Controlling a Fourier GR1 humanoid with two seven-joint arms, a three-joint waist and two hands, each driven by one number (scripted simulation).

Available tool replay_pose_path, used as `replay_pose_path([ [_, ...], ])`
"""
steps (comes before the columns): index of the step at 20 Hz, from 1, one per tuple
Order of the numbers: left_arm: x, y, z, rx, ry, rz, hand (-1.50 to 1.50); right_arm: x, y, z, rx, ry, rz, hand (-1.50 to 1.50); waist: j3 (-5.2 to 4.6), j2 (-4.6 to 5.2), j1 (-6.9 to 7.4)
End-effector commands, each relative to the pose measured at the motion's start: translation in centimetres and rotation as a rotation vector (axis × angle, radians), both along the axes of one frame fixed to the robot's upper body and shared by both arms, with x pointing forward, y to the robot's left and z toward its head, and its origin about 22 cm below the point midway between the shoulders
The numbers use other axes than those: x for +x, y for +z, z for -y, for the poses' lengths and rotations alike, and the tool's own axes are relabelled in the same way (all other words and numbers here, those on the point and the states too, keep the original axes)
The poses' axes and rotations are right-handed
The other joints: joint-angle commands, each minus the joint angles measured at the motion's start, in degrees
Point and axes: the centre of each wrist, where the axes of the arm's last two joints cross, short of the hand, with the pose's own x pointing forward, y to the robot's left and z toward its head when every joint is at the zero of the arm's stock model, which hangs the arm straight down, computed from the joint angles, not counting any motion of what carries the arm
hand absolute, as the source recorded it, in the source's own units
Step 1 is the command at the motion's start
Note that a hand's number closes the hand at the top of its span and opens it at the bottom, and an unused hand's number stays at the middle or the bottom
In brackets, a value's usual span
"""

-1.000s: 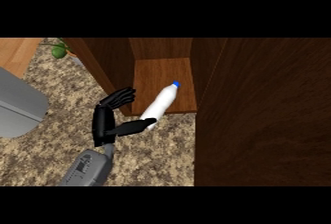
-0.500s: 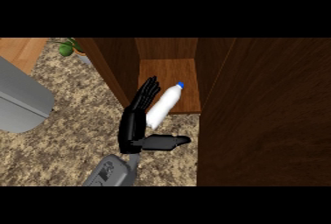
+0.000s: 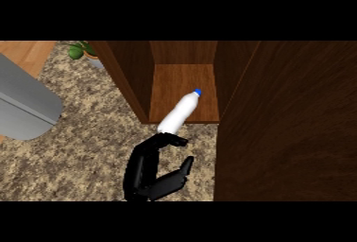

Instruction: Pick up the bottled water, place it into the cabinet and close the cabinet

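Observation:
The bottled water (image 3: 180,111), white with a blue cap (image 3: 197,92), lies tilted on the wooden shelf (image 3: 202,78) of the open cabinet, cap pointing inward and base at the shelf's front edge. My left hand (image 3: 150,177) is on the near side of it, over the counter. Its fingers (image 3: 166,140) arch forward with their tips at the bottle's base, and the thumb stands apart to the right. Nothing sits between thumb and fingers. My right hand does not show.
The dark cabinet door (image 3: 293,118) stands open and fills the right side. A speckled stone counter (image 3: 77,156) lies below the cabinet. A grey appliance (image 3: 24,108) sits at the left and a small green plant (image 3: 82,49) at the back left.
My left hand has drawn back from alongside the bottle to just below its base, and its fingers now arch. The bottle stays on the shelf, hardly moved.

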Motion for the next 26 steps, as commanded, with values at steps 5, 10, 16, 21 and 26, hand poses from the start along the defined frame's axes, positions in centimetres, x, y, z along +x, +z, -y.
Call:
replay_pose_path([
  [5,-3.5,1.0,-4.2,0.025,-0.041,-0.006,1.50,-1.6,3.5,-2.8,-0.069,0.142,0.009,1.50,0.01,-0.14,-0.03],
  [10,-4.4,0.9,-9.9,0.075,-0.029,-0.002,1.50,-1.2,3.6,-3.4,-0.128,0.282,-0.039,1.50,-0.11,-0.21,0.54],
  [16,-5.6,1.4,-13.5,0.082,0.014,0.019,1.50,-1.3,3.7,-4.9,-0.141,0.414,0.008,1.50,-0.15,-0.55,-0.07],
  [21,-5.0,3.5,-15.9,0.024,0.022,0.048,-1.50,-1.2,5.1,-5.7,-0.147,0.436,0.081,1.50,-0.34,-0.40,-0.35],
  [26,-6.2,4.0,-18.9,0.050,0.058,0.053,-1.50,-1.2,5.4,-6.9,-0.118,0.519,0.060,1.50,-0.56,-0.62,0.53],
])
